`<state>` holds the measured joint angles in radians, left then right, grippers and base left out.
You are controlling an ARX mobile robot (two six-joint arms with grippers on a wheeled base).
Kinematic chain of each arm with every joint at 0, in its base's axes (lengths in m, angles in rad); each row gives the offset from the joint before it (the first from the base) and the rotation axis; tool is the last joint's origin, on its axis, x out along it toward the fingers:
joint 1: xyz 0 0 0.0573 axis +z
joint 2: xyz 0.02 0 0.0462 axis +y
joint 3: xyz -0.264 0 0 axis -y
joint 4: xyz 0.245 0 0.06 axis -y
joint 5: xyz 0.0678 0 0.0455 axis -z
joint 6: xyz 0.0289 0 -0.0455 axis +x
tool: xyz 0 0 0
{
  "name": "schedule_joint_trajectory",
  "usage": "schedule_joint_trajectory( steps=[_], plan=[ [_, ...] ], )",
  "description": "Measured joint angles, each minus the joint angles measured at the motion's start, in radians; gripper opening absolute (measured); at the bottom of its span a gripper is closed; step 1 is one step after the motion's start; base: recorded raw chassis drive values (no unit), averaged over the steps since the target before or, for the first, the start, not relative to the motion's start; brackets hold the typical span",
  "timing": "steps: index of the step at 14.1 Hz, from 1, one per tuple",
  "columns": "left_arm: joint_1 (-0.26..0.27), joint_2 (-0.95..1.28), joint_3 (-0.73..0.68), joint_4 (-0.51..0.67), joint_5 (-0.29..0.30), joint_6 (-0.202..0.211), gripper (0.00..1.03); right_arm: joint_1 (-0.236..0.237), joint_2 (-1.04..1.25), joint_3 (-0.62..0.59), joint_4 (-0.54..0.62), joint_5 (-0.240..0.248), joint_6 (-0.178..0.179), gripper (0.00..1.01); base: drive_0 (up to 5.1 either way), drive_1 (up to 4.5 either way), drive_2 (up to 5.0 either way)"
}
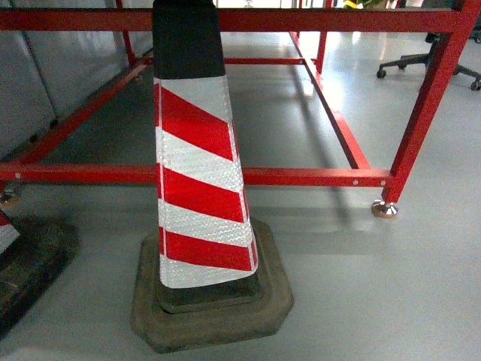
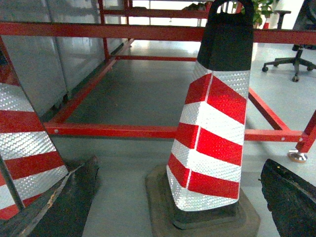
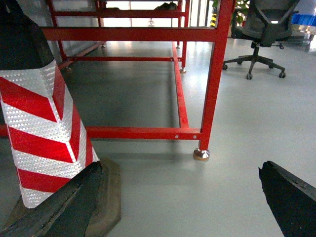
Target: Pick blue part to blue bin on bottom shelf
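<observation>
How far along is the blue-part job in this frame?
Nothing looks done. No blue part, blue bin or steel shelf is in view nearby, only a striped traffic cone, a red frame and grey floor. Both grippers, left and right, stand open and empty. Finding, picking and placing the part all remain.

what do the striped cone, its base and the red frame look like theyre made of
Cone: probably plastic under reflective red-and-white sheeting, judging by its glittering honeycomb texture. Cone base: likely rubber, being dull, dark and scuffed. Red frame: seemingly painted metal, with square bars, visible bolts and a shiny metal foot.
</observation>
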<state>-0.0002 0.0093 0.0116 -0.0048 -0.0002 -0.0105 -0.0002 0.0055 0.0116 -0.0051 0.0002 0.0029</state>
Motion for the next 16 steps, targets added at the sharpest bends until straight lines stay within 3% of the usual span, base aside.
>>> schedule_joint_trajectory(
  steps=[16],
  plan=[
    [0.0, 0.0, 0.0, 0.0, 0.0, 0.0, 0.98, 0.0, 0.0, 0.0, 0.0, 0.0, 0.0, 0.98, 0.0, 0.0, 0.0]
  ],
)
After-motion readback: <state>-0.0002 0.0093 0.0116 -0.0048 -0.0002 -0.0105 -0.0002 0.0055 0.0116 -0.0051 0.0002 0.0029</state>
